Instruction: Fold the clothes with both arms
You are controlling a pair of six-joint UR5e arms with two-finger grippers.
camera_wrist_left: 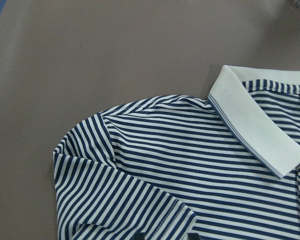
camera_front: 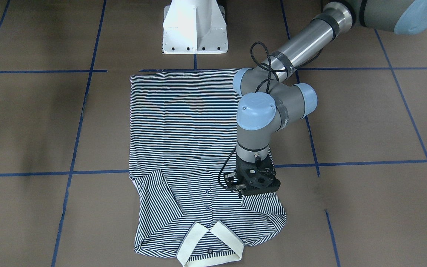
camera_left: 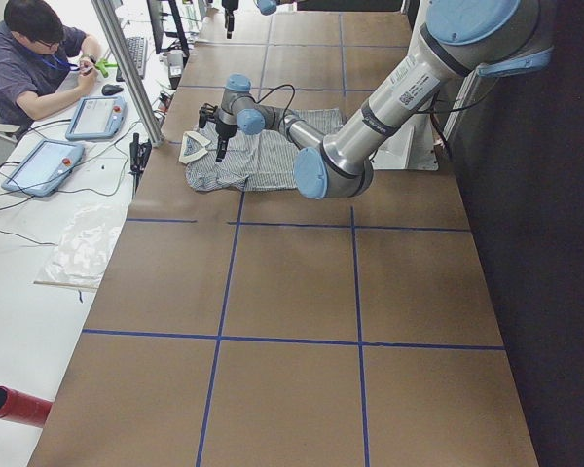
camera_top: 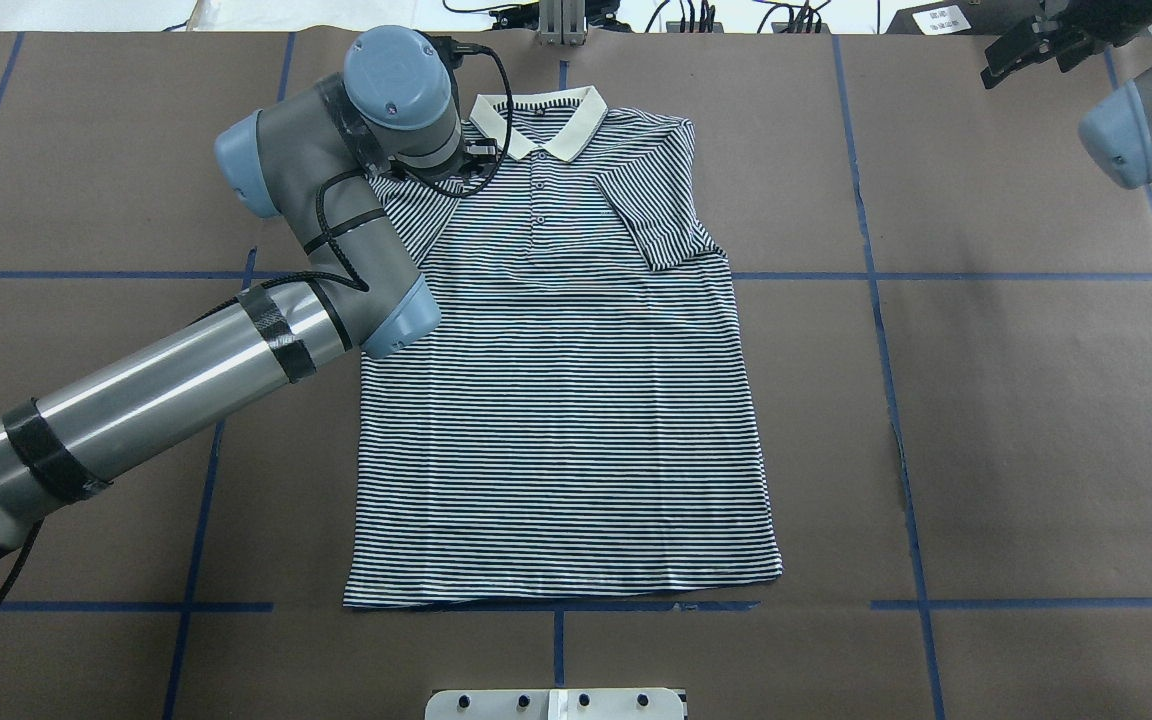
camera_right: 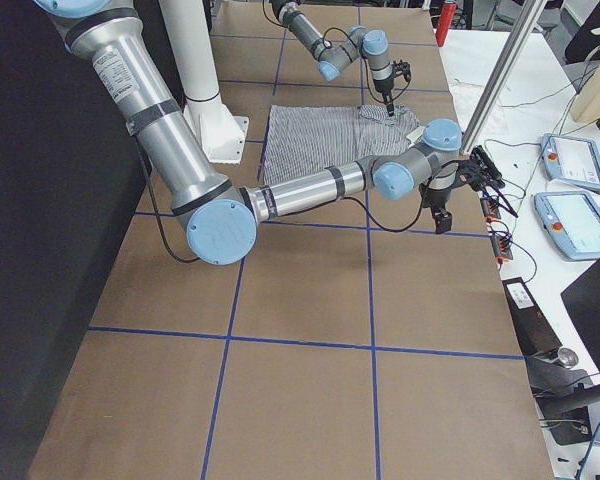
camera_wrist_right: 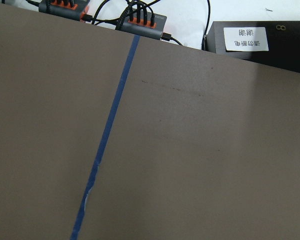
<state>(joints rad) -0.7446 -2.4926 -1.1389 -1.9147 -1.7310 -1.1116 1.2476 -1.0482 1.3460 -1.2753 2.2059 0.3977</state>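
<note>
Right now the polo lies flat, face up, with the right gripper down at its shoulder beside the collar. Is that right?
Wrong arm: it is the left gripper that is down at the shoulder of the polo beside the collar. The overhead exterior view shows its arm entering from the left. The right arm stands off the polo. The rest holds.

Both arms are tubes of brushed silver metal with grey joint housings and round, light blue caps. The left arm (camera_top: 166, 385) wears bands of black tape (camera_top: 281, 335) and a looping black cable (camera_front: 263, 55) — the right arm (camera_right: 310, 190) has a small printed label. The base (camera_front: 195, 29) is white, with a row of dark screws.
</note>
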